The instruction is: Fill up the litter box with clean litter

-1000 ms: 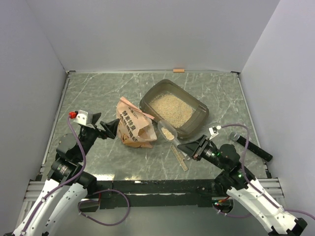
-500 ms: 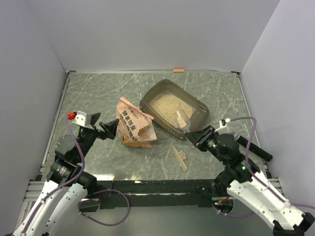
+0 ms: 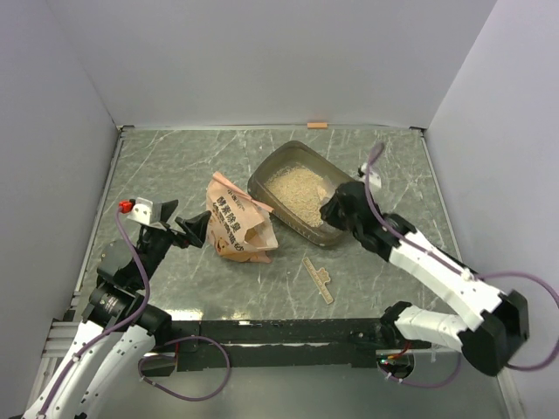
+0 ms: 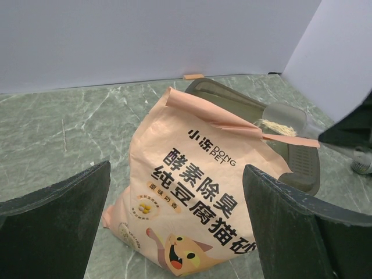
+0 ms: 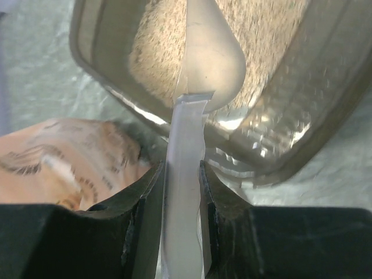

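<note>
The dark translucent litter box point(image 3: 344, 229) stands right of centre with pale beige clean litter point(image 3: 297, 187) spread inside. My right gripper point(image 3: 337, 208) hovers over its near end, shut on the handle point(image 5: 185, 174) of a clear scoop. The scoop's bowl point(image 5: 213, 58) hangs above the litter point(image 5: 273, 29), inside the rim point(image 5: 302, 116). From the left wrist view, the scoop point(image 4: 285, 118) carries some granules. The orange-pink printed bag point(image 3: 238, 229) lies left of the box. My left gripper point(image 3: 188, 229) stands open just left of the bag point(image 4: 192, 174), touching nothing.
A tan strip point(image 3: 319, 279) lies on the marble-patterned table in front of the box. A small orange piece point(image 3: 317, 125) sits at the foot of the back wall. White walls close the table on three sides.
My right arm has carried the filled scoop from beside the bag back over the litter box. The left arm and the bag have stayed put.
</note>
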Action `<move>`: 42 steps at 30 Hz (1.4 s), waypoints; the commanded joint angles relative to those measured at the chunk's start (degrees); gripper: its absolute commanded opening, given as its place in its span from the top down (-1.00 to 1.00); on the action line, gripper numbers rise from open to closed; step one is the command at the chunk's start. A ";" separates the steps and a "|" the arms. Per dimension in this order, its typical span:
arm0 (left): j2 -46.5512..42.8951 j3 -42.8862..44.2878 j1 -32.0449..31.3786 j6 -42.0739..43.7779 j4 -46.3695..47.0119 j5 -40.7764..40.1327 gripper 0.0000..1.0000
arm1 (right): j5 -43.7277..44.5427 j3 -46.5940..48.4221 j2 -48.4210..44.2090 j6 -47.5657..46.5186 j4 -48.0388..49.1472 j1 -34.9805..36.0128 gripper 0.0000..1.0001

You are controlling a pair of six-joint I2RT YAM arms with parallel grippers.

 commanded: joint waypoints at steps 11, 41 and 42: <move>-0.30 1.06 -0.28 -0.10 2.86 1.63 -0.99 | -1.28 30.95 23.04 -26.13 -25.91 -4.78 1.00; -0.39 0.97 -0.36 -0.28 2.77 1.54 -0.99 | 14.27 22.99 3.03 -18.70 -29.62 -12.06 1.00; -0.39 0.97 -0.36 -0.28 2.77 1.54 -0.99 | 14.89 18.97 1.79 -17.29 -28.57 -12.86 1.00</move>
